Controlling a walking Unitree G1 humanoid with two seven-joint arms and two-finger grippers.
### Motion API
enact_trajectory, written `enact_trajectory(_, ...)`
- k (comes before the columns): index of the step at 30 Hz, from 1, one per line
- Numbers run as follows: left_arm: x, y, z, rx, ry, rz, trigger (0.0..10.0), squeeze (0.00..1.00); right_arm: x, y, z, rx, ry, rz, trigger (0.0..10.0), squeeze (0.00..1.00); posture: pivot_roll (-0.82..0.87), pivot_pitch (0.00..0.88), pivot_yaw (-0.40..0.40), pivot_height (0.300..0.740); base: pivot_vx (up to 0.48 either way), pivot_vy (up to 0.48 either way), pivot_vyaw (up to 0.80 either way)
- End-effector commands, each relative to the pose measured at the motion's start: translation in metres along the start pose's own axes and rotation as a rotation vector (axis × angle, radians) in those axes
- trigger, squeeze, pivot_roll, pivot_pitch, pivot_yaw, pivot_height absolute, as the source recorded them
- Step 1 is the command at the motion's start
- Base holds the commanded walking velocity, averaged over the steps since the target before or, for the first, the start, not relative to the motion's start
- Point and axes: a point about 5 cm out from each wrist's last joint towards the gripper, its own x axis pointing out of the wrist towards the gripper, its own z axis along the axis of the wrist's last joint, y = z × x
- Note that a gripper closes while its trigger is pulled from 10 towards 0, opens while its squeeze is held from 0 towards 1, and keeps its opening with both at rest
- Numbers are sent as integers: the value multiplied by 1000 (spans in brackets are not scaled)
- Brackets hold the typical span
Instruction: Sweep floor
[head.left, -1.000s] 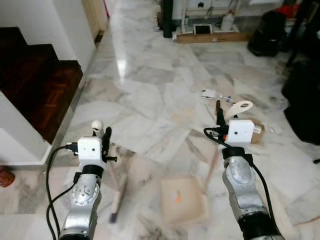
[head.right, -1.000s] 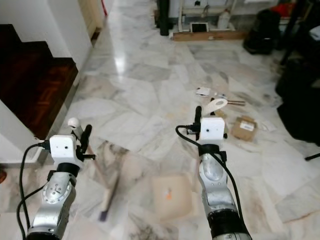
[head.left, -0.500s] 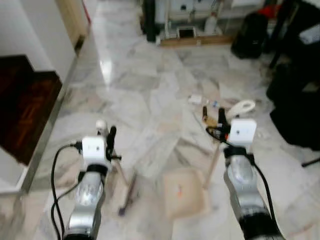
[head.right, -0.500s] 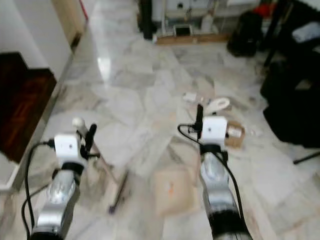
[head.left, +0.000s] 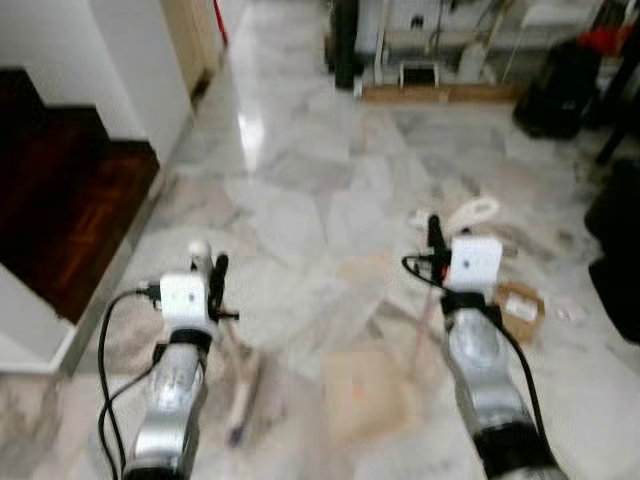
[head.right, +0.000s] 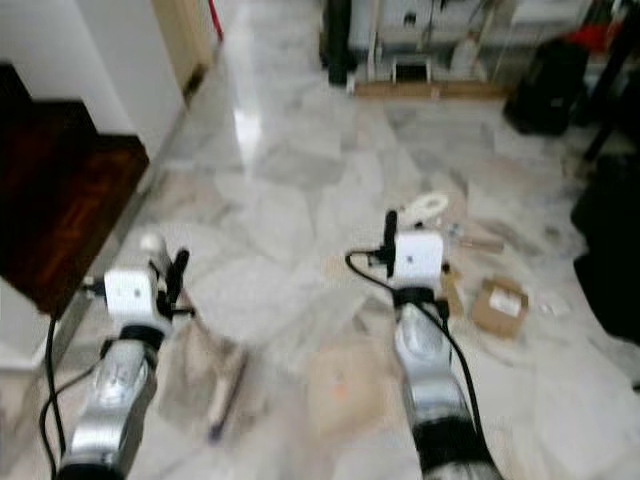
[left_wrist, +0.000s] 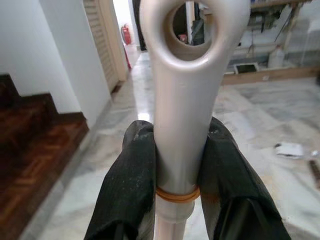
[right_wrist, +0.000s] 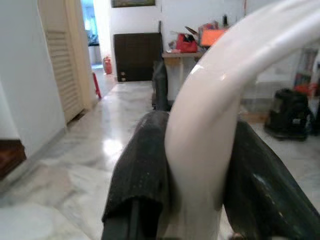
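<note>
My left gripper is shut on the white broom handle, whose ring end rises above the black fingers. The broom's head rests blurred on the marble floor at the lower left. My right gripper is shut on the dustpan's white looped handle, pressed between its fingers. The beige dustpan lies on the floor between my two arms. Litter lies ahead to the right: a small cardboard box and scraps.
Dark wooden stairs and a white wall corner stand on the left. Black bags and a dark shape crowd the right side. A wooden board, a shelf and a black post stand at the back.
The whole picture swung left and then back right with blur, so the camera moved. Both grippers kept their hold on the broom and the dustpan.
</note>
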Motion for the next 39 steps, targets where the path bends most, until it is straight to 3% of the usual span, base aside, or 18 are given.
enact_trajectory(1,4,-4,10,-18,-51,-1,10000,0,3,-6,8,-32,-42,-2,10000,0,35,71,53,740,349,0,469)
enact_trajectory(7,4,-4,10,-20,-51,-1,10000,0,3,-5,8,-28,-44,2,10000,0,34,73,53,740,350,0,505)
enact_trajectory(39,4,-3,10,-19,-53,3,10000,0,3,0,7,15,-40,15,10000,0,38,74,52,740,346,0,0)
